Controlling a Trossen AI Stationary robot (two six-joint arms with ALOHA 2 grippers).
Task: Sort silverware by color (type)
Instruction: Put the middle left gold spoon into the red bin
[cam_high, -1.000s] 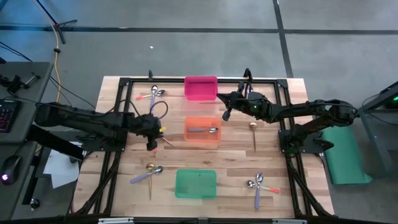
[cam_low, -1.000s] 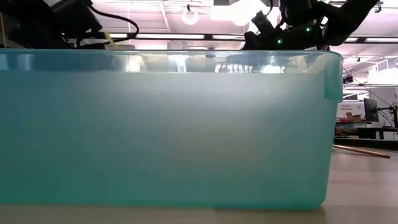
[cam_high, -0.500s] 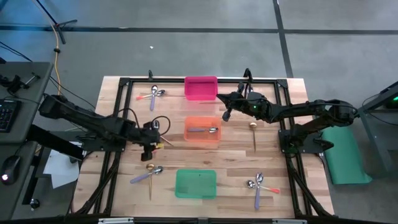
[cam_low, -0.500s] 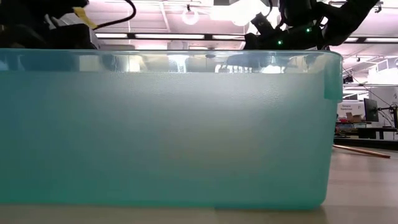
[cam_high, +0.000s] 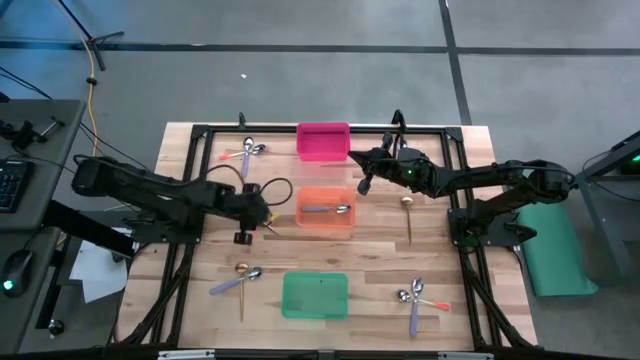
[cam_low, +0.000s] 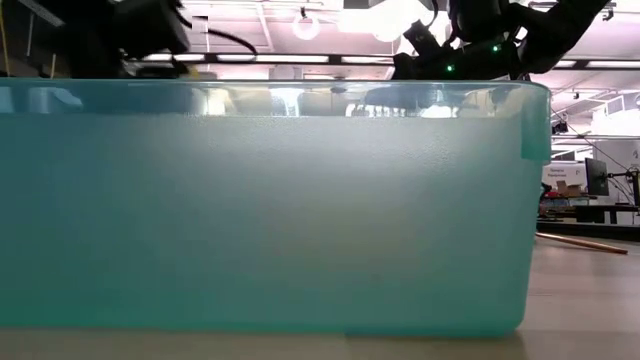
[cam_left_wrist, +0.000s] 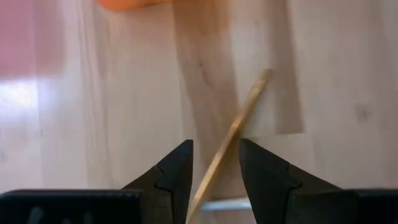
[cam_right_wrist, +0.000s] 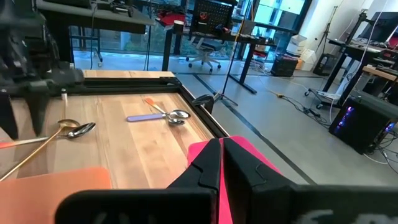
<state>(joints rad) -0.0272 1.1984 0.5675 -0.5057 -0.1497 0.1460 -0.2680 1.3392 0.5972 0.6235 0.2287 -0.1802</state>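
Observation:
My left gripper (cam_left_wrist: 216, 146) (cam_high: 250, 220) is open and points down at the table just left of the orange bin (cam_high: 303, 222). Its fingers stand on either side of a gold spoon's handle (cam_left_wrist: 239, 121) with gaps on both sides. The gold spoon (cam_right_wrist: 62, 126) lies flat beside a spoon with an orange-red handle (cam_right_wrist: 81, 129). My right gripper (cam_right_wrist: 221, 144) (cam_high: 365, 183) is shut and empty, hovering by the pink bin (cam_high: 323, 141). A silver spoon (cam_high: 328, 209) lies in the orange bin. Other spoons lie far left (cam_high: 247, 152), near left (cam_high: 238, 280), at the right (cam_high: 408, 215) and near right (cam_high: 420, 295).
The green bin (cam_high: 314, 296) sits at the table's near middle and fills the low view (cam_low: 270, 200). A black frame (cam_high: 190, 200) runs round the table's edges. Bare wood shows between the bins and the spoon groups.
My left arm has swung, and its gripper dipped toward the table's near edge, then came back toward the orange bin. It now sits about where it was a second ago.

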